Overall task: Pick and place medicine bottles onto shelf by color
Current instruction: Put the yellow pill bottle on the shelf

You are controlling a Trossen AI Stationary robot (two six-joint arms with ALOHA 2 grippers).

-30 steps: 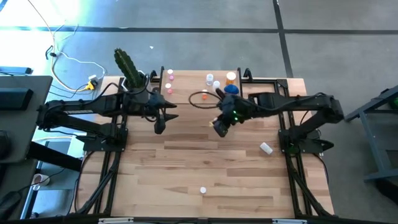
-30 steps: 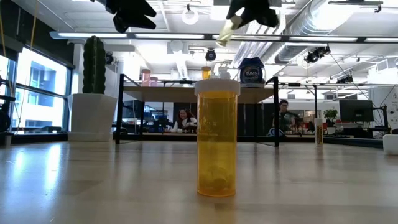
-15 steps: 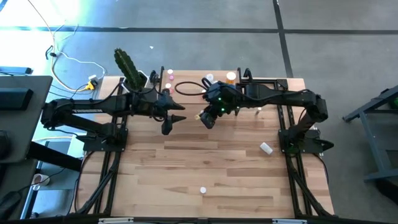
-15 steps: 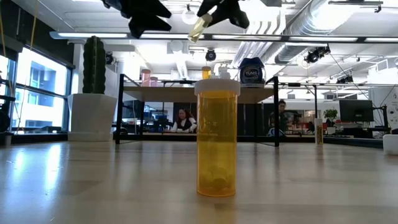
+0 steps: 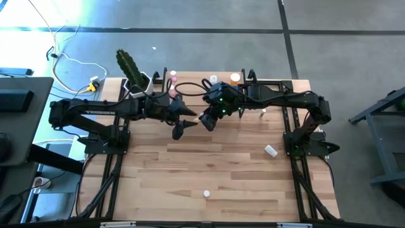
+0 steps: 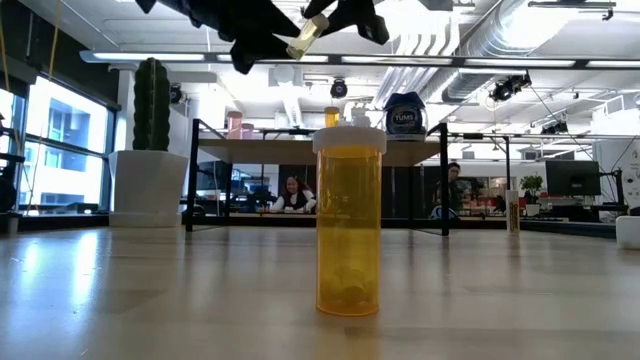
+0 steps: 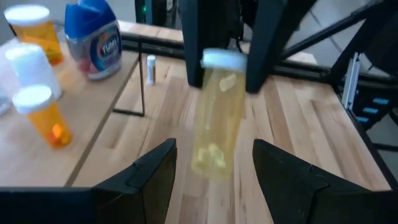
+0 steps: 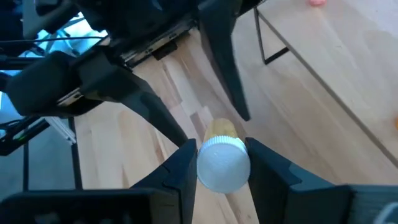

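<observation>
The right gripper (image 5: 206,121) has carried its yellow bottle (image 7: 216,118) leftward to mid-table, where the left gripper (image 5: 181,130) has moved in to meet it.

The pale wood-plank worktop (image 5: 209,164) stands on a grey concrete floor (image 5: 190,38) crossed by dark seams. White cables (image 5: 66,57) trail over the floor near a grey side desk (image 5: 19,101). Beyond the worktop lies an open office with a white ceiling, exposed silver ducts (image 6: 470,50) and strip lights (image 6: 560,63). Tall windows (image 6: 65,150) glow at one side. Two people (image 6: 296,193) sit at distant desks beside dark monitors (image 6: 572,178).
</observation>
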